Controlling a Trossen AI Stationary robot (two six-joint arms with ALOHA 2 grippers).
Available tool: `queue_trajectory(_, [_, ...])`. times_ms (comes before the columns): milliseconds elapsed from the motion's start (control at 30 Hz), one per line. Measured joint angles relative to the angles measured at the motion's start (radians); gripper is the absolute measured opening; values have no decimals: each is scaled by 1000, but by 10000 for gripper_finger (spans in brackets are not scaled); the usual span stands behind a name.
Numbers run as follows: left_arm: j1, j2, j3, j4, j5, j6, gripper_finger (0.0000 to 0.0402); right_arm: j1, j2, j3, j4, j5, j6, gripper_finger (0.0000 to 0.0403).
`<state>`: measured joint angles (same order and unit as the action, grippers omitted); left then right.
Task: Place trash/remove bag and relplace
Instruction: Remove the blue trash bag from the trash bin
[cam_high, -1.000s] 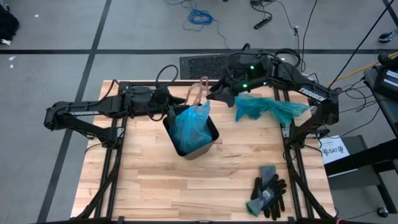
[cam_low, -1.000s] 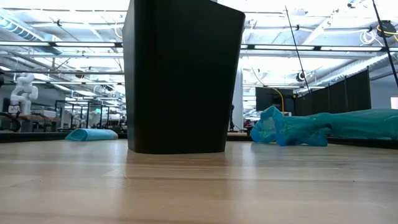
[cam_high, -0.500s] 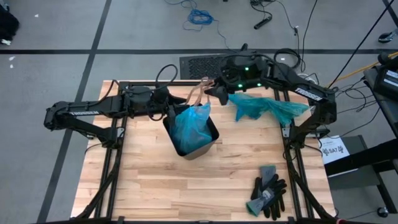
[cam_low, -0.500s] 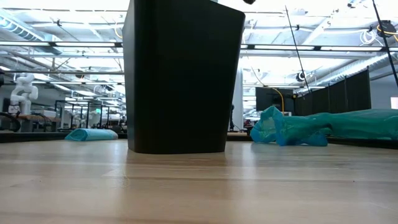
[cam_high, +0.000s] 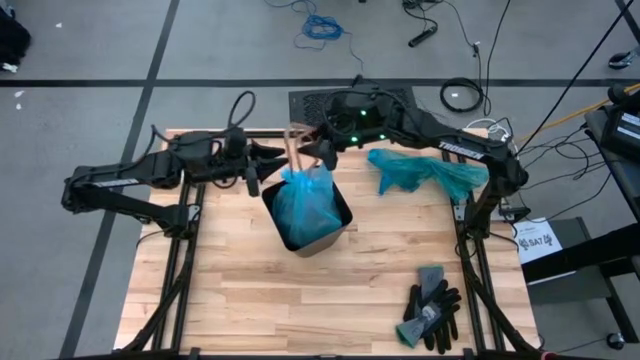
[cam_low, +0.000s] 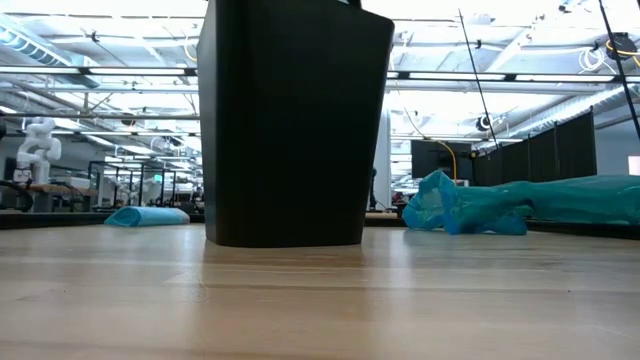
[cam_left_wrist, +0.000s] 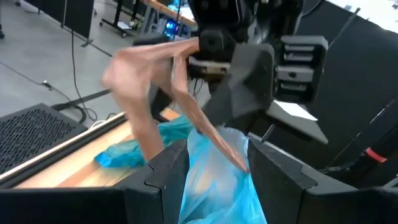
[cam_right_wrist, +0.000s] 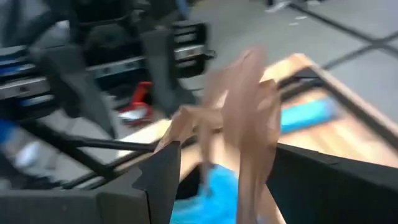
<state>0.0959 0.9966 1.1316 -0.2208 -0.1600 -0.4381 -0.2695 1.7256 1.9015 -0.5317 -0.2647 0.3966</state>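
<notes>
Straddling bag (cam_high: 302, 205) top: both hands

The bag (cam_high: 303, 203), a thin, crinkly, translucent sky-blue liner, sits stuffed in the black bin (cam_high: 338, 228) a little toward twelve o'clock of the table's centre. Its body bulges full and its top is gathered into a neck at the bin's twelve-o'clock rim. From that neck pale tan-pink drawstring handles (cam_high: 296, 152) stretch upward toward eleven o'clock, in loose loops. The trash inside cannot be made out through the plastic.
</notes>
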Motion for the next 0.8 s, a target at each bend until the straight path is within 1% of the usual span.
queue_trajectory(100, [0, -15, 0, -19, 0, -1, 169, 1, 28, 0, 50, -79, 14, 203])
queue_trajectory(167, [0, -18, 0, -36, 0, -2, 169, 1, 43, 0, 53, -131, 37, 203])
queue_trajectory(300, [0, -18, 0, -78, 0, -14, 169, 1, 55, 0, 43, -276, 63, 203])
queue_trajectory(433, [0, -18, 0, -109, 0, -27, 169, -7, 46, 0, 40, -359, 58, 203])
queue_trajectory(533, [0, -18, 0, -119, 0, -27, 169, -34, 23, 0, 41, -397, 59, 203])
queue_trajectory(700, [0, -18, 0, -122, 0, -27, 169, -81, -13, 0, 6, -396, 63, 203])
queue_trajectory(800, [0, -18, 0, -121, -1, -27, 169, -85, -21, 0, 8, -396, 72, 203])
